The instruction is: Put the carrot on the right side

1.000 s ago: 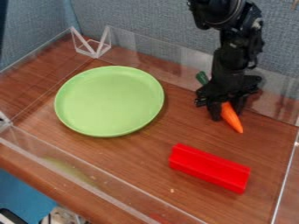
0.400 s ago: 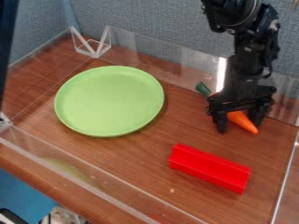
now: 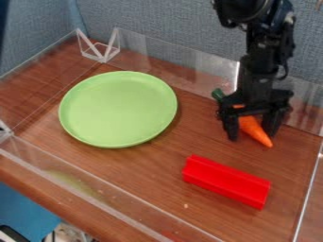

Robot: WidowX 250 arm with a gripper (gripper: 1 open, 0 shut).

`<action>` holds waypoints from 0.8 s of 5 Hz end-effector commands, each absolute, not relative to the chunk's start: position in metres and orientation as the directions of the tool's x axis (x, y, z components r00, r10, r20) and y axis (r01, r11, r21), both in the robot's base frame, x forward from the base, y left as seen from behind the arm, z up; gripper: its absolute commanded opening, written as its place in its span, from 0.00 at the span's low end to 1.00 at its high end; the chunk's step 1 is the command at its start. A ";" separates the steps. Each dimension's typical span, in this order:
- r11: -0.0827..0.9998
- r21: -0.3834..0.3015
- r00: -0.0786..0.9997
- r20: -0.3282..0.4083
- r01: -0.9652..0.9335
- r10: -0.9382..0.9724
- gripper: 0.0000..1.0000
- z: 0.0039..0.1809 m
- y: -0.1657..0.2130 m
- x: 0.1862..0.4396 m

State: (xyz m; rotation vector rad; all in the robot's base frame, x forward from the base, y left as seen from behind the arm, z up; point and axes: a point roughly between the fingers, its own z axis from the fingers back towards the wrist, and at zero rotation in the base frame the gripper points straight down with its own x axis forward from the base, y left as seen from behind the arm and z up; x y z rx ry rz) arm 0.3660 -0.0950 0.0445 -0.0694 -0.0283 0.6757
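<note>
So the carrot (image 3: 256, 130) is lying on the wood-look tabletop (image 3: 158, 179) over on the right-hand part of the view, its orange tapered end pointing down and to the right. Its green top (image 3: 218, 95) pokes out on the upper left of the black gripper (image 3: 255, 124).

The arm (image 3: 263, 47) comes in from the top edge, right of center, and hangs pretty much straight down, with the gripper low over the carrot. The fingers are spread wide, one on each side of the carrot, and the thing's resting on the table. Can't tell from this angle if either finger is actually touching it.

Room-wise, the back is the tight bit: the clear barrier (image 3: 168, 61) runs along there with the grey wall (image 3: 164, 25) behind it, and the arm is near that side. Another see-through edge (image 3: 94, 194) slants across the front left, and there's a thin pale edge line (image 3: 308, 194) down the far right, with the carrot's tip near it. Between the carrot and the red rectangular block (image 3: 228, 181) toward the front there's a bare stretch of wood. The green plate (image 3: 119, 109) takes up the left-middle, also well apart from the block, with the little white wire-like stand (image 3: 98, 45) just behind it.
</note>
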 end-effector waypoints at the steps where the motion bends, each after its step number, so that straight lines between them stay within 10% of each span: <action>1: 0.774 -0.185 0.779 0.057 -0.606 0.624 1.00 0.107 -0.086 0.373; 3: 0.723 -0.298 0.737 0.082 -0.624 0.671 1.00 0.189 -0.054 0.358; 4: 0.736 -0.292 0.749 0.090 -0.610 0.656 1.00 0.190 -0.067 0.356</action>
